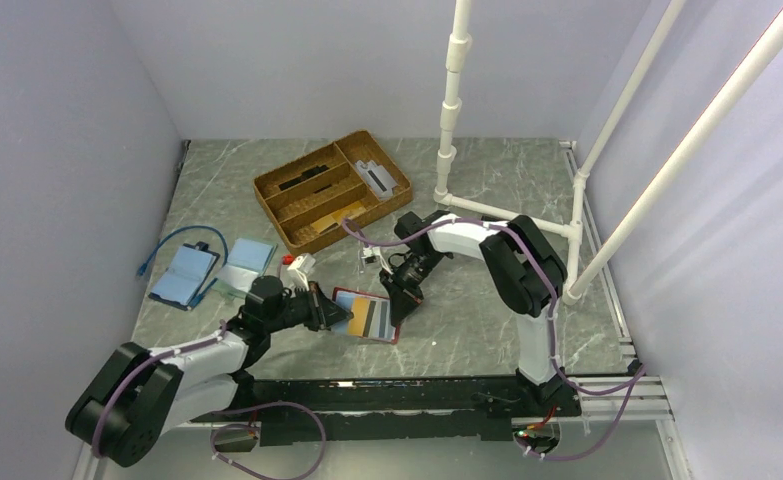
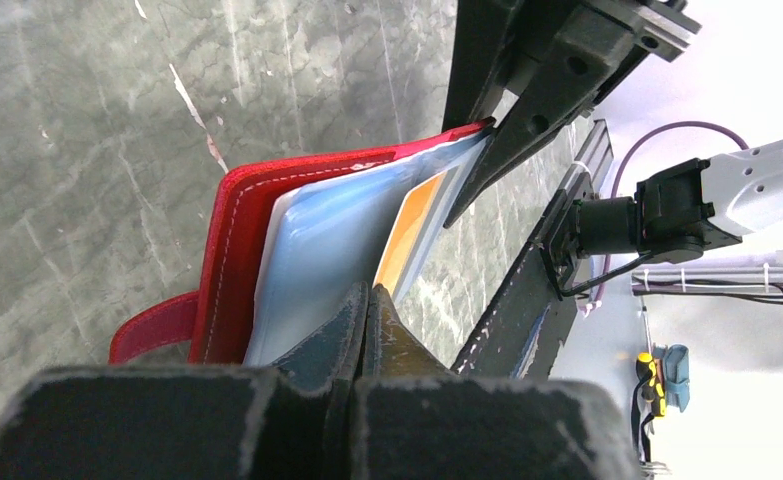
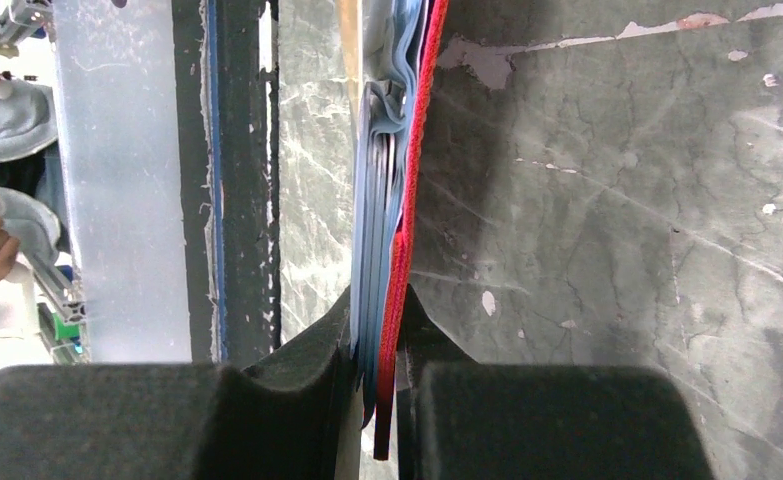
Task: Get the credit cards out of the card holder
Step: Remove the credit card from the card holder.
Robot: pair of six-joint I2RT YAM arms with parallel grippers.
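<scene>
While the left gripper [image 2: 364, 298] is pinching its fingers together at the near edge of the card holder [image 2: 229, 250], it appears to be nipping the tip of the gold-tan card [image 2: 414, 225], though I cannot be sure it is not catching the clear pocket instead. That card is sitting mostly inside its pocket, so the pull is only beginning at best. Lying open just above the table [image 1: 467, 320] between the two arms, the holder is showing a silver-grey card [image 1: 366, 318] and a black card [image 1: 381, 322] tucked in its lining. On the far side, the right gripper [image 3: 377, 330] is clamping the red cover and blue lining together, bracing the holder. By my reading, every visible card in the holder is waiting to come out.
</scene>
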